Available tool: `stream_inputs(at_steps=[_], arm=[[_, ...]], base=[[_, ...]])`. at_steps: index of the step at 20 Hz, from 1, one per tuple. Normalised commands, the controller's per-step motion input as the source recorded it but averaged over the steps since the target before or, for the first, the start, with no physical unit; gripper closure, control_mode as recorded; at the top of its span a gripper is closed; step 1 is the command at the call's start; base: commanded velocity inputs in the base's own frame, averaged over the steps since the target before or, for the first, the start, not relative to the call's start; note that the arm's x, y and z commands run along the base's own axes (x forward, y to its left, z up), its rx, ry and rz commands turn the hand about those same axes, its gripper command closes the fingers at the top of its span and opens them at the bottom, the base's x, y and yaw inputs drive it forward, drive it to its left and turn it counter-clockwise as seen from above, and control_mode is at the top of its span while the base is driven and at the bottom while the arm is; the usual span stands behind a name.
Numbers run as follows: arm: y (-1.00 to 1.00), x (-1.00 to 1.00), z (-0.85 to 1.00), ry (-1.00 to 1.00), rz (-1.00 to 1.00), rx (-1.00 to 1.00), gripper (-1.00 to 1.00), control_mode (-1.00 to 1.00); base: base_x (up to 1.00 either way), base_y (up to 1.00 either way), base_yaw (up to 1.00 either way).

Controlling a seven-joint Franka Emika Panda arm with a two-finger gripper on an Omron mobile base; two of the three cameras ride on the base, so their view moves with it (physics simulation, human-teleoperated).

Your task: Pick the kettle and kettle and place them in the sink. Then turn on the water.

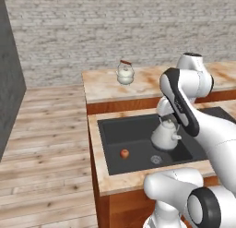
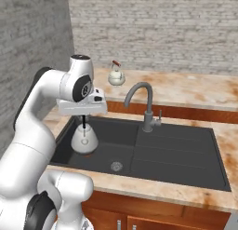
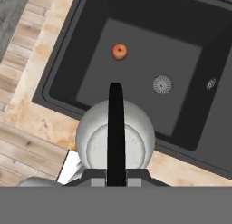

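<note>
My gripper (image 2: 83,118) is shut on the black arched handle (image 3: 116,128) of a whitish-silver kettle (image 2: 84,139). This kettle (image 1: 166,135) hangs upright just above the left basin of the matte black sink (image 2: 176,154), near the basin's front rim. The second kettle (image 1: 125,75), with a reddish-brown handle, stands on the raised back counter, apart from the arm. The grey gooseneck tap (image 2: 142,101) rises behind the sink's middle. The water is out of view: nothing runs from the tap.
A small red apple (image 3: 119,51) lies on the floor of the left basin, beside the round drain (image 3: 162,84). A marbled counter (image 1: 133,178) frames the sink. A brick wall stands behind, and wooden floor lies to the left.
</note>
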Motion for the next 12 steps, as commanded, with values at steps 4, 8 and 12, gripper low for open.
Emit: stream_inputs(at_steps=[4, 8, 12], arm=[[0.0, 0.18, -0.36, 0.01, -0.04, 0.0, 1.0, -1.0], [0.0, 0.24, -0.39, 0.01, -0.05, -0.02, 1.0, -1.0], [0.0, 0.24, -0.41, 0.0, -0.04, -0.04, 1.0, -1.0]], base=[[0.0, 0.0, 0.0], [0.0, 0.0, 0.0], [0.0, 0.0, 0.0]])
